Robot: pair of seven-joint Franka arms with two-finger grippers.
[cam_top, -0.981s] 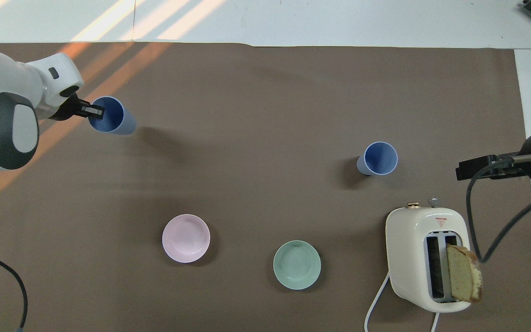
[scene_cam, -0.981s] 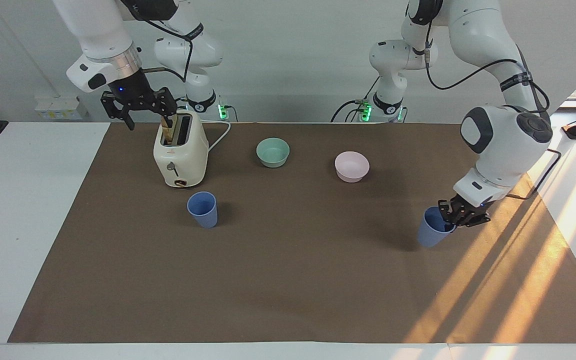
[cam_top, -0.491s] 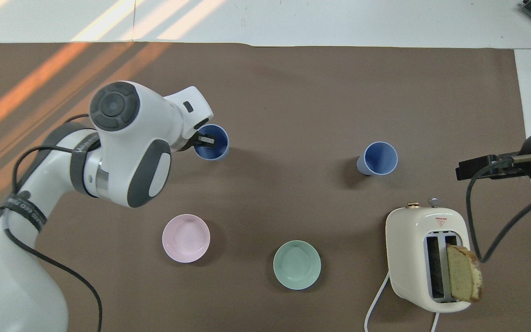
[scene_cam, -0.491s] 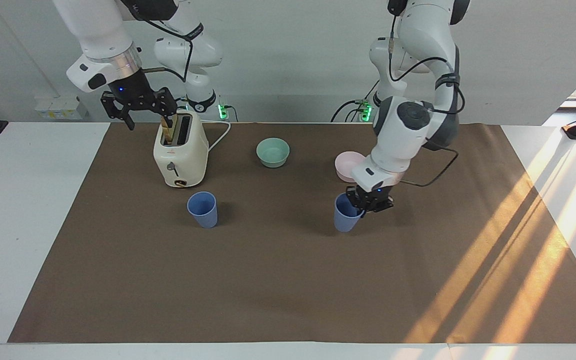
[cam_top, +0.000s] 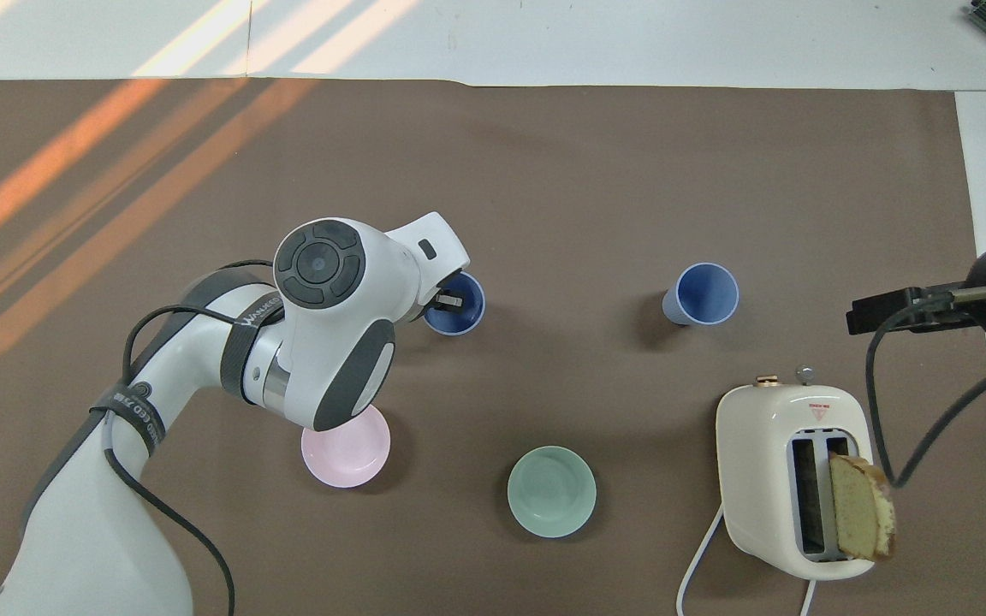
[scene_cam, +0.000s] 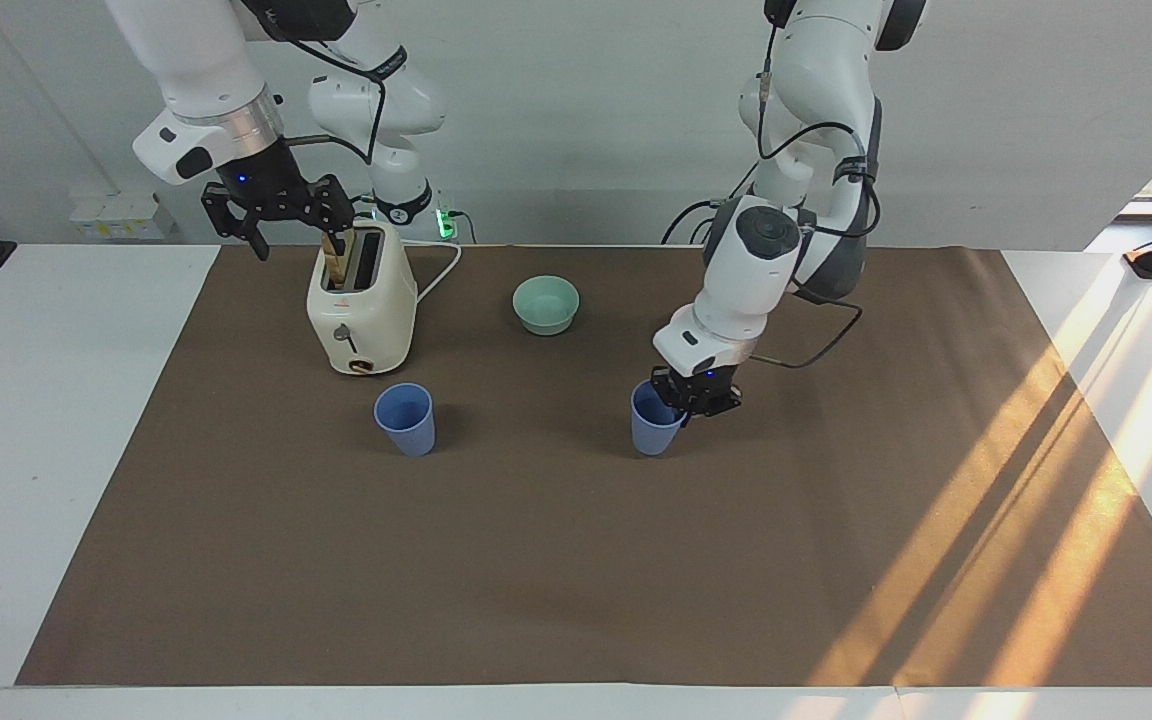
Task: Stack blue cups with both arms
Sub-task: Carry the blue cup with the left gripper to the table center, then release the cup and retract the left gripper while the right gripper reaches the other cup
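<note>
— While the left arm leans in over the brown mat (scene_cam: 556,560), where exactly is its cup, going by the toaster (scene_cam: 361,310)?

— The left gripper (scene_cam: 688,403) has the rim of one blue cup (scene_cam: 653,420) between its fingers, one finger inside the mouth and one outside, clamped on the wall. That cup sits well apart from the toaster, toward the left arm's end of the table and a bit farther from the robots than the toaster. Whether its base rests on the mat or hangs just clear of it, I cannot tell.

— And the second blue cup (scene_cam: 406,419)?

— Standing upright on the mat near the toaster, farther from the robots than it, untouched. From overhead you look straight into its mouth (cam_top: 706,293).

— What about the right gripper (scene_cam: 276,212)?

— Up in the air beside the toaster's top, at the side toward the right arm's end of the table, its fingers spread wide with nothing between them. That arm just waits there.

— Anything in the toaster?

— A slice of bread (cam_top: 861,506) stands in one slot, poking above the top. A white cord (scene_cam: 441,265) trails from the toaster.

— And the bowls?

— The mint-green bowl (scene_cam: 546,303) lies beside the toaster, toward the left arm's end. The pale pink bowl (cam_top: 347,453) is farther along the same way, partly hidden under the left arm.
</note>
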